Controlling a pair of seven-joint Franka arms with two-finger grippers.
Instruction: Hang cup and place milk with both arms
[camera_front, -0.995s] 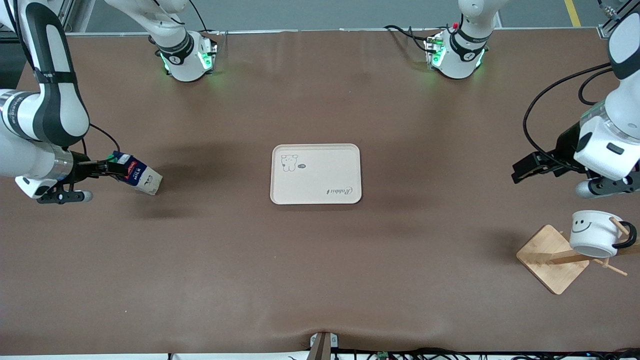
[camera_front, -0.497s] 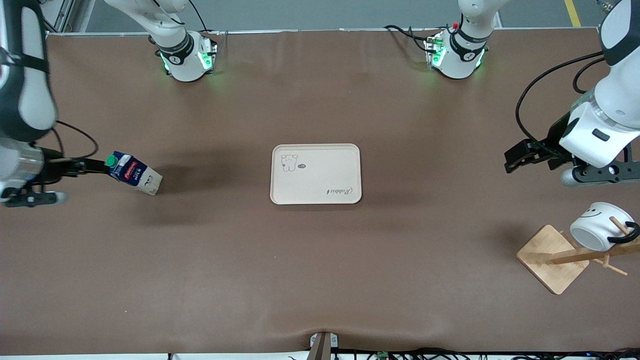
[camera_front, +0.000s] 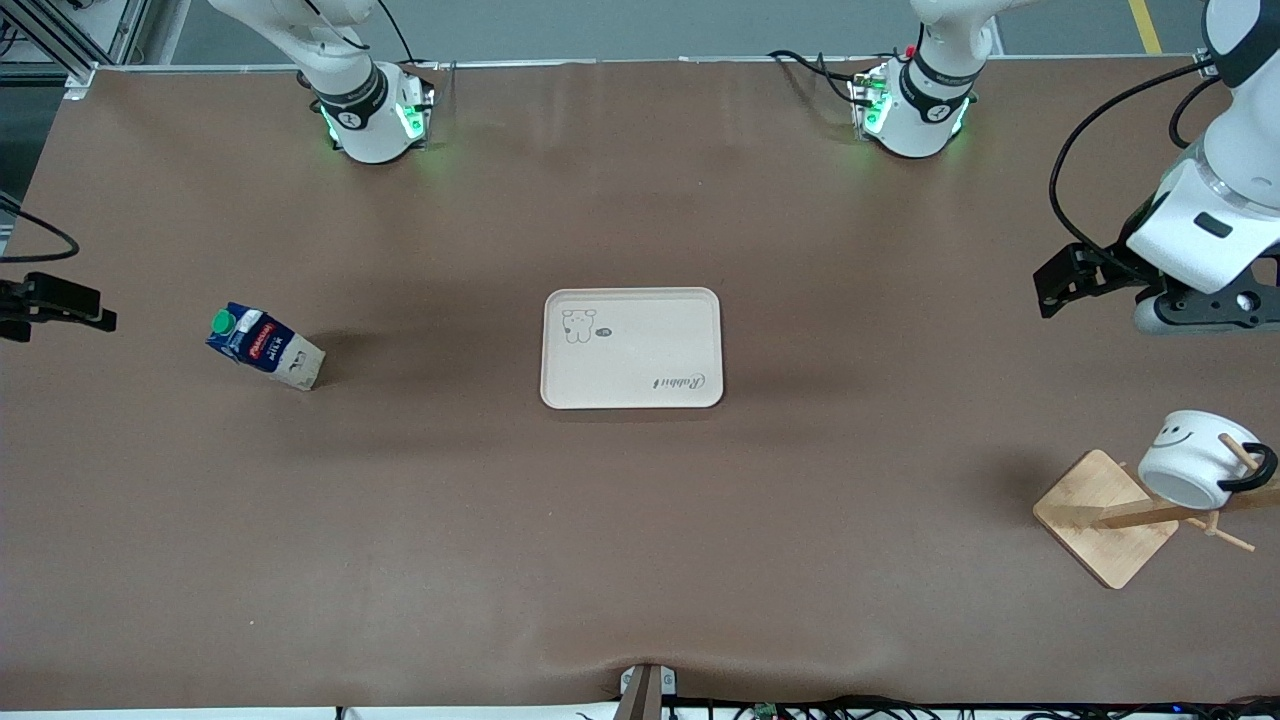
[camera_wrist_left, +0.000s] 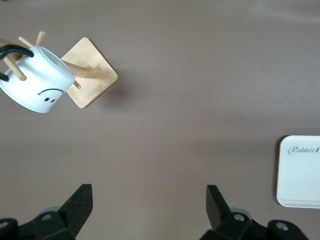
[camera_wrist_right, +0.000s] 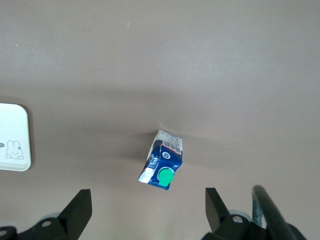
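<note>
Right arm: almost wholly out of the front view; only the black right gripper (camera_front: 55, 303) showed, cut by the frame edge at the right arm's end of the table. Left arm (camera_front: 1215, 200): upper links cropped at the frame corner. Mug rack (camera_front: 1110, 515): its post ran off the frame edge; the cup (camera_front: 1190, 462) hid part of the pegs. Tray (camera_wrist_left: 300, 172) was cut off in both wrist views. Fine print on the milk (camera_front: 262, 346) label was too small to read.
</note>
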